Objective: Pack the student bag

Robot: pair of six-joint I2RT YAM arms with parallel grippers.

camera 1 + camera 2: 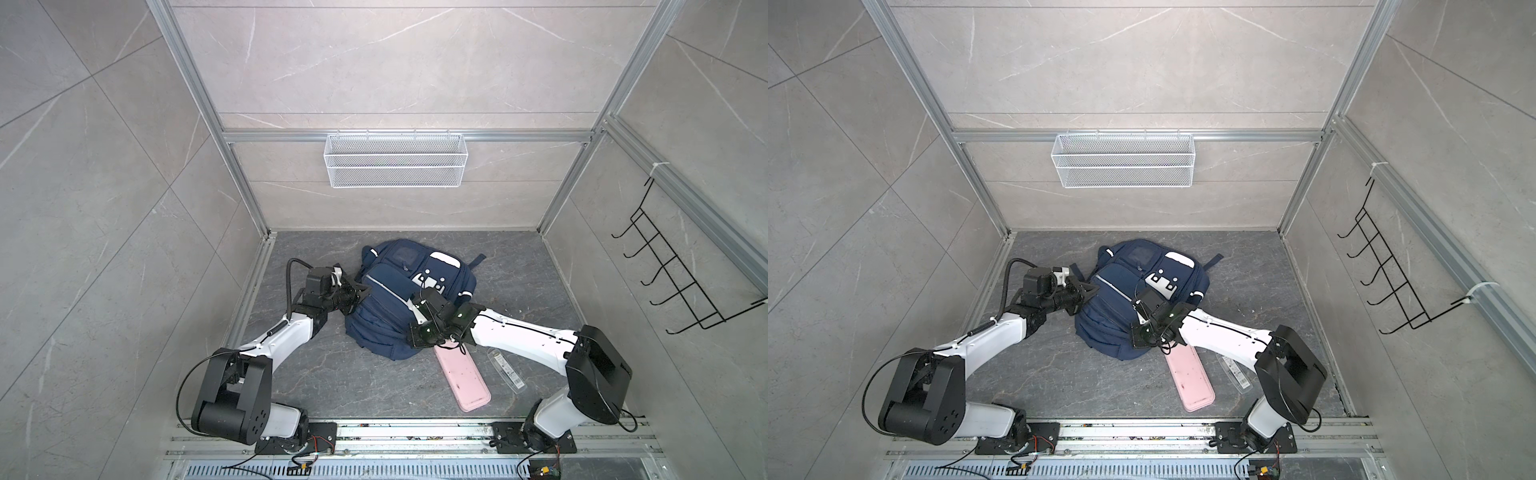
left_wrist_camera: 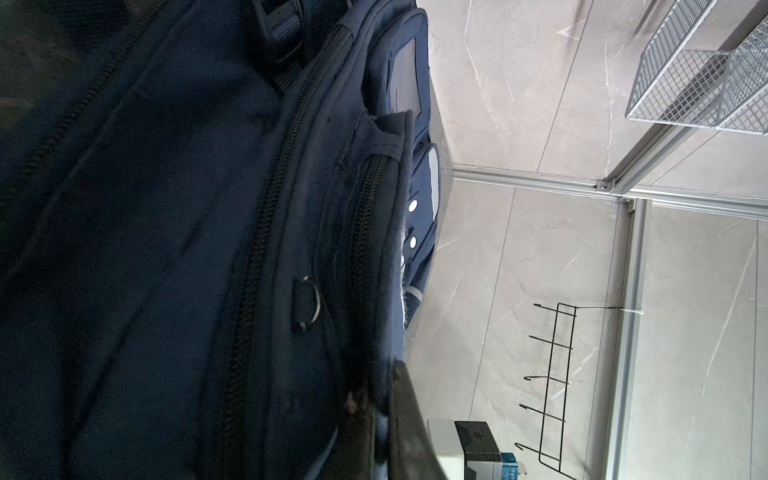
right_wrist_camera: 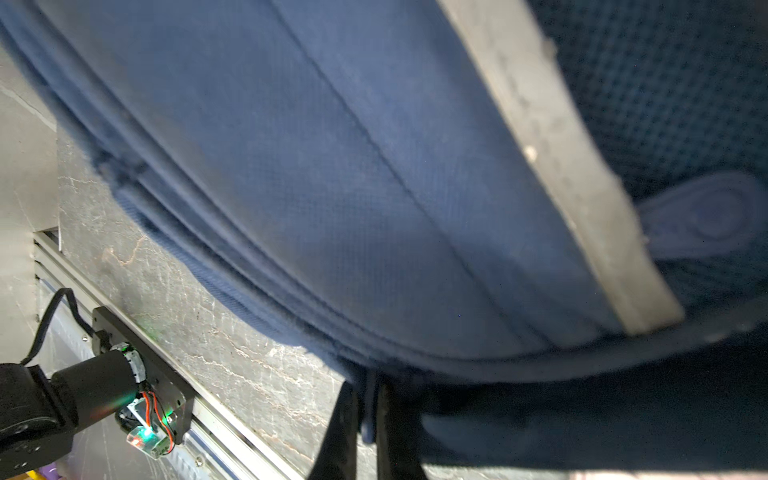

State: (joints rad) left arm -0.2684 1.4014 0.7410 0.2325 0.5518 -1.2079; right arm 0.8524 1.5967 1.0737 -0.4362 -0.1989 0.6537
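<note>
Grey marble-look worktop [image 1: 332,386] in a tiled cell; a large navy-blue fabric backpack [image 1: 386,286] lies front-up at its middle.
Left hand [image 1: 362,289] is pinched shut on the backpack's side seam, right hand [image 3: 368,399] on a fold at its near edge. Soft and floppy, it should sag when lifted; seams and straps look the surest holds. Its main opening is hidden; a flat pink case [image 1: 463,382] beside it is partly covered by the right arm [image 1: 519,336].
</note>
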